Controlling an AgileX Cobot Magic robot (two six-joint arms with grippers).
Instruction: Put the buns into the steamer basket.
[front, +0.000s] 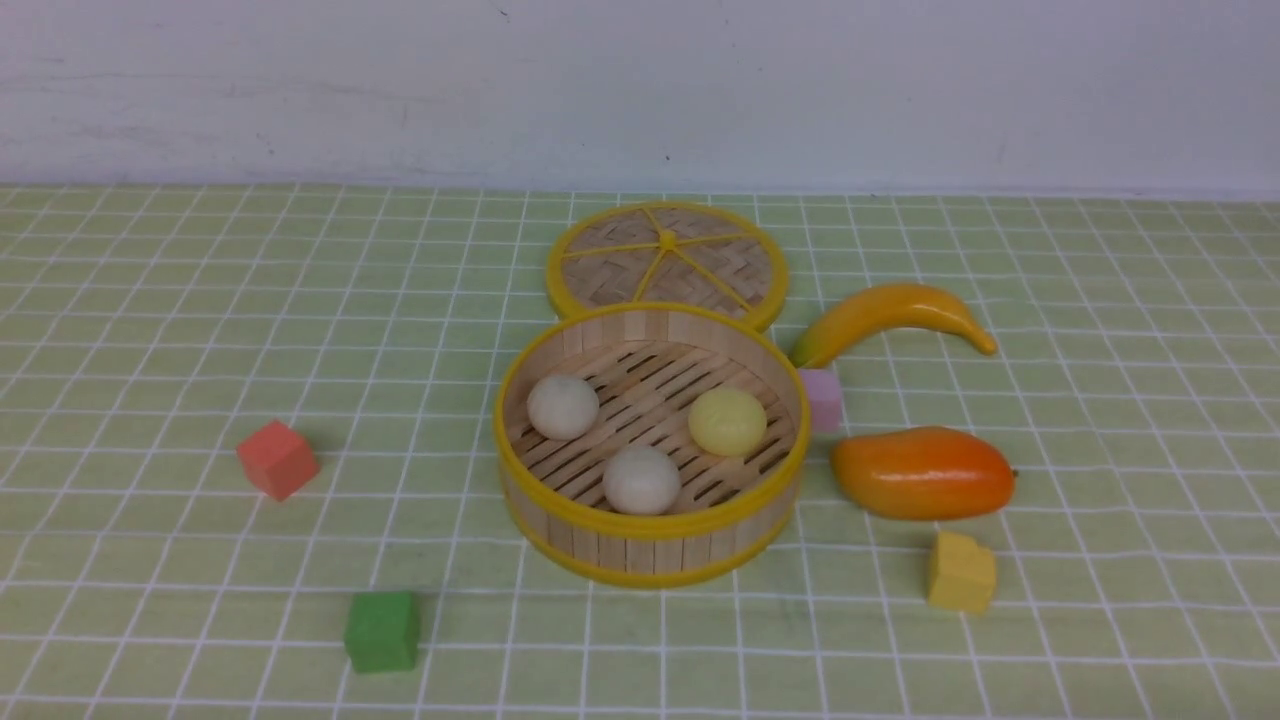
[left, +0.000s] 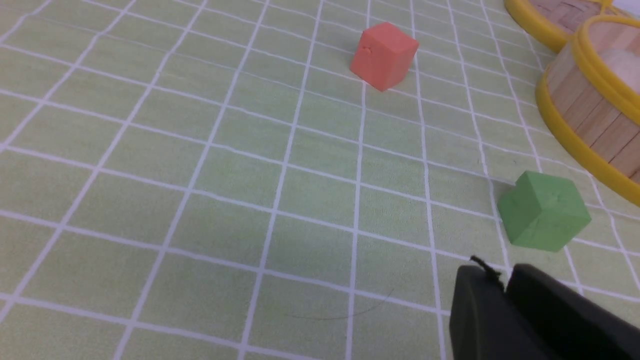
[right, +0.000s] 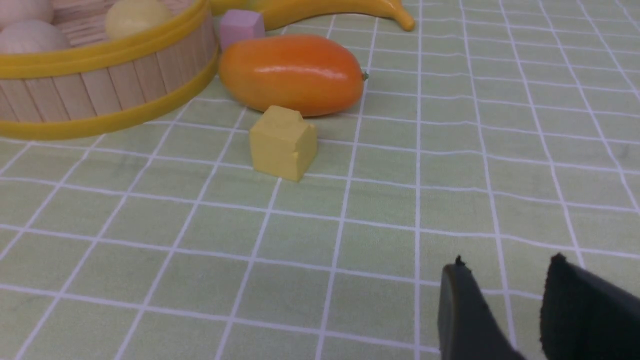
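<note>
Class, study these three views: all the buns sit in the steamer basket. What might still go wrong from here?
1. The mango and pink cube crowd the steamer basket; a nudge there might jolt the three buns.
2. The left claw hangs low near the green cube and may clip it.
3. The right claw, jaws apart, might knock the yellow cube.

Three buns (front: 563, 407), four cubes (front: 277, 459), one basket (front: 650, 555).
</note>
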